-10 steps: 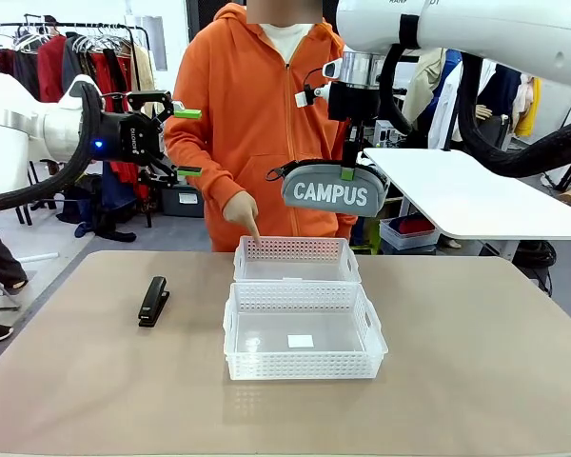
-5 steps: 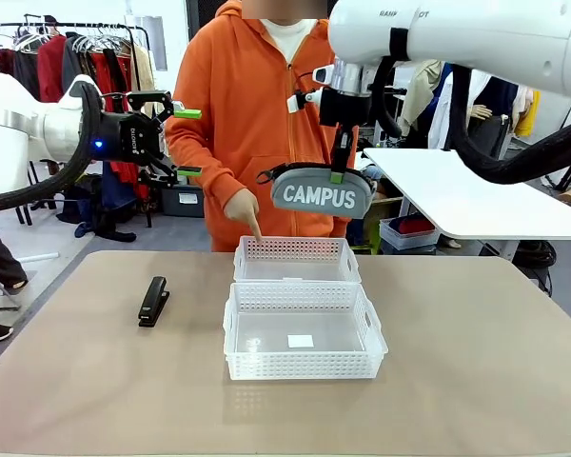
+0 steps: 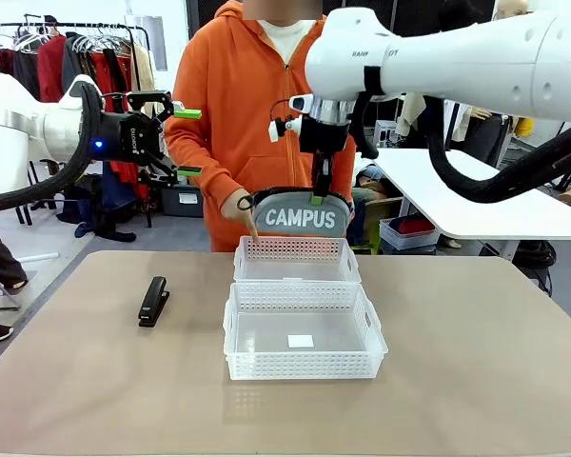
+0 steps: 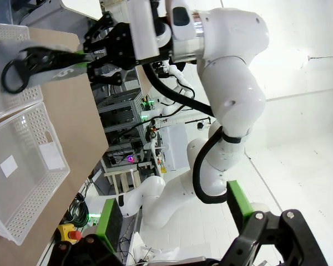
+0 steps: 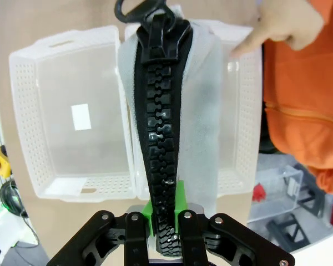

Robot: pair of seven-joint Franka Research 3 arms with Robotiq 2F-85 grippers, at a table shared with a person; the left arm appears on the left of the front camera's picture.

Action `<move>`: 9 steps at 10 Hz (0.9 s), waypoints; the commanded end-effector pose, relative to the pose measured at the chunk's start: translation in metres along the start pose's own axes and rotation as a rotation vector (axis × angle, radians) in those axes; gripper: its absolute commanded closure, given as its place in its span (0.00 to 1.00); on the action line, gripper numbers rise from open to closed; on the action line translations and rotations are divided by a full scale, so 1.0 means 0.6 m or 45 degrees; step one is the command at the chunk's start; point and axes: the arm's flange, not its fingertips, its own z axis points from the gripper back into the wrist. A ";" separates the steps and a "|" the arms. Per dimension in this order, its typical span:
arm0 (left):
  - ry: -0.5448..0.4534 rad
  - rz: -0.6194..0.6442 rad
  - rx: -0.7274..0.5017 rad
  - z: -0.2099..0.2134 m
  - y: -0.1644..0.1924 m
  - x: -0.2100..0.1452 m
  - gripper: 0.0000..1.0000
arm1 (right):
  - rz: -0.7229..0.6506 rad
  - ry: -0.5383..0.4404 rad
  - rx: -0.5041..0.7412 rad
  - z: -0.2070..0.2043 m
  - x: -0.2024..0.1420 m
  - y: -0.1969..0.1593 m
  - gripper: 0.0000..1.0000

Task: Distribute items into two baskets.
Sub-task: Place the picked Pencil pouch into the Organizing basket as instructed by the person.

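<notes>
- The case [image 3: 302, 215] is hanging straight below the right gripper [image 3: 318, 195], which is clamping its zip edge near the middle.
- It is hovering just above the far basket [image 3: 243, 257], not yet inside it.
- Its long axis is running level, side to side across the fingers. The zip is facing up and the "CAMPUS" side is facing the robot. The pull loop is sticking out at the end on the robot's left.
- The person's hand [image 3: 241, 209] is just beside that loop end, pointing a finger down at the far basket.
- Nothing is delivered yet, as I judge it. The near basket [image 3: 305, 365] is holding only a white label [image 3: 301, 341].
- The stapler [image 3: 153, 301] is lying on the table [image 3: 476, 362], well apart from the right gripper and below the left gripper [image 3: 186, 143].
- The left gripper is standing spread wide and empty.
- What is left: lowering the case, then fetching the stapler.
</notes>
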 end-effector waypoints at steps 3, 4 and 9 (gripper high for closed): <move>-0.001 -0.003 -0.001 0.001 -0.002 -0.001 0.00 | 0.108 0.055 -0.014 -0.080 -0.005 0.011 1.00; -0.001 -0.003 -0.001 0.001 -0.002 -0.001 0.00 | 0.092 0.066 -0.002 -0.097 -0.004 0.010 1.00; -0.001 -0.003 -0.001 0.001 -0.002 -0.001 0.00 | 0.043 0.107 -0.016 -0.179 -0.013 -0.018 1.00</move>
